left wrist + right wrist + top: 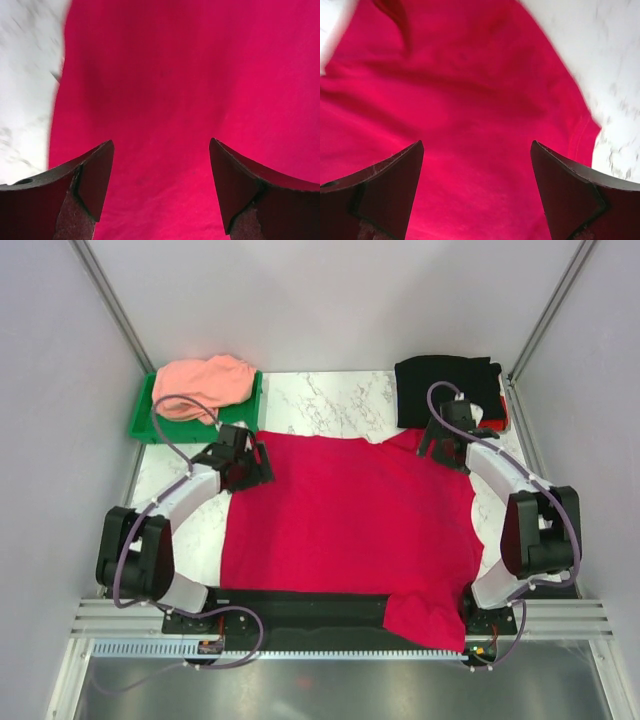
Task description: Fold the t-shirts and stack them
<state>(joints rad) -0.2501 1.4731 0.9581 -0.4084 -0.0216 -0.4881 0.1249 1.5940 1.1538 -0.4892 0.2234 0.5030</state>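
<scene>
A crimson-red t-shirt [345, 530] lies spread flat over the middle of the marble table, its near hem hanging over the front edge. My left gripper [250, 462] hovers over its far left corner, jaws wide open with only red cloth [165, 100] beneath them. My right gripper [440, 445] stands over the far right corner, also open above the red cloth [470, 125], holding nothing. A salmon-pink t-shirt [203, 387] lies crumpled at the back left. At the back right rests a black t-shirt [445, 388], folded.
The pink shirt sits in a green plastic tray [140, 423] at the back left. Bare marble table [330, 400] shows between the tray and the black shirt. Grey walls and metal frame posts close in both sides.
</scene>
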